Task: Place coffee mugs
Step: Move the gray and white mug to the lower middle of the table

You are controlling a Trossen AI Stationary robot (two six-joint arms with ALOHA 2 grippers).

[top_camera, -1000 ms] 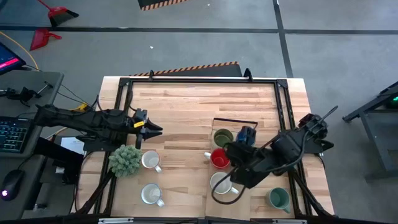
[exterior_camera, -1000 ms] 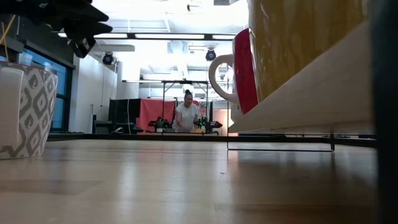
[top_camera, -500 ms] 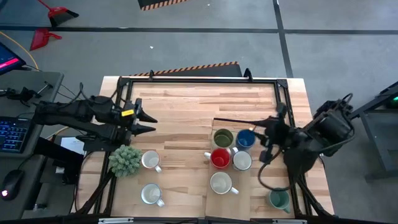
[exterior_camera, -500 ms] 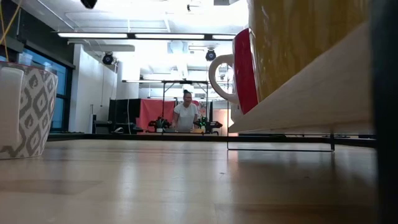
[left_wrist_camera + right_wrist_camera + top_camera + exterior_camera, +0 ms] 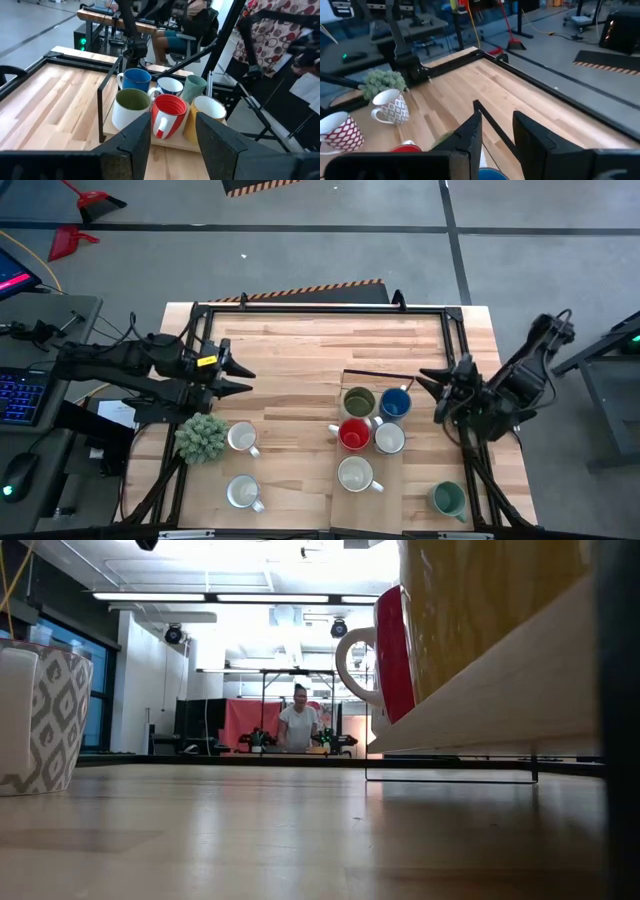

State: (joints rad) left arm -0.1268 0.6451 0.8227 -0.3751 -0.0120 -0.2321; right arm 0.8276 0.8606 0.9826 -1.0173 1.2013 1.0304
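5 mugs cluster on a wooden board (image 5: 395, 480) toward the tabletop's (image 5: 300, 340) right side: olive mug (image 5: 359, 402), blue mug (image 5: 395, 403), red mug (image 5: 352, 435) and 2 white mugs (image 5: 389, 438). A teal mug (image 5: 449, 500) sits near the front right corner. 2 patterned mugs (image 5: 242, 438) stand beside the plant (image 5: 202, 437) front left. The left gripper (image 5: 244, 374) hangs open and empty at the left edge; the right gripper (image 5: 428, 380), open and empty, hangs near the right edge.

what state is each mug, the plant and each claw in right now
olive mug: upright on the raised board, empty
blue mug: upright beside it, empty
red mug: upright on the board, empty
teal mug: upright on the table, off the board
plant: upright, beside a white mug
left claw: open, holding nothing
right claw: open, holding nothing
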